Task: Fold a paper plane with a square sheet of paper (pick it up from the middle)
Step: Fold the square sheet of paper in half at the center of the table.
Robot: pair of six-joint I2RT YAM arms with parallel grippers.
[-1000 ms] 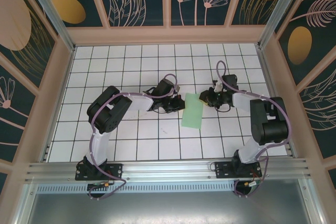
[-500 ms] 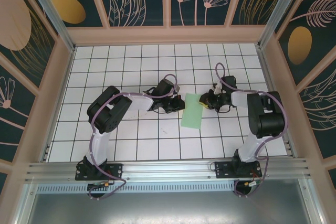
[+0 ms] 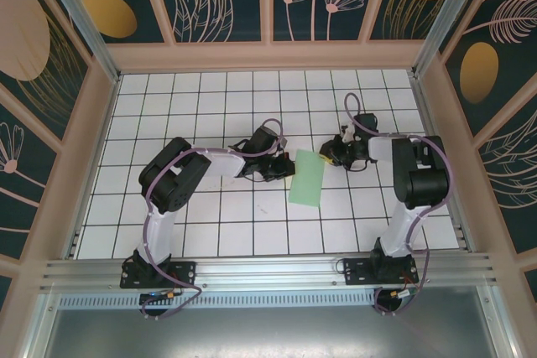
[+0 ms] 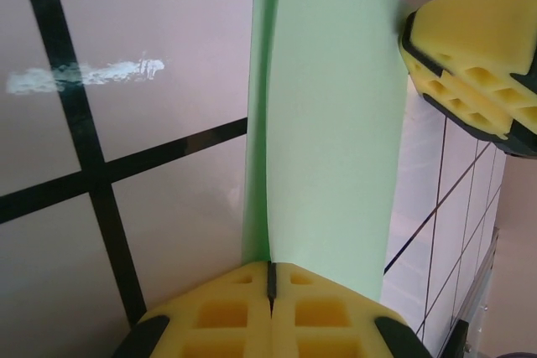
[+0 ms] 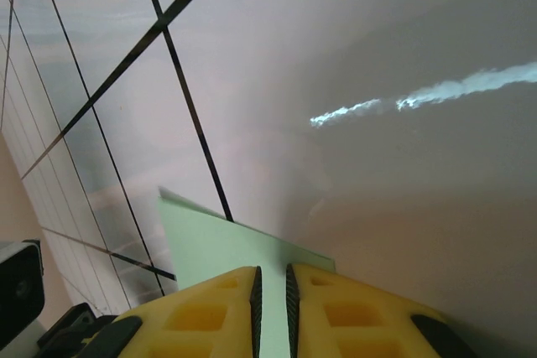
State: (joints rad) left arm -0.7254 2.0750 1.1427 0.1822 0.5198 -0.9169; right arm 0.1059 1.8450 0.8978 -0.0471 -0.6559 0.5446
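Lying near the middle of the tabletop, the sheet of paper is a pale green strip, folded along its length and running from 12 to 6 o'clock. It sits where it did a second ago. The left pincer reaches it from 9 o'clock, pads pressed together on the paper's edge, and that arm has not shifted. The right pincer meets the strip's 1 o'clock corner. Its pads stand nearly together with a slim slit between them, and I cannot tell whether they pinch the paper. Since the earlier frame the right arm's elbow has drawn in toward 12 o'clock, standing more upright.
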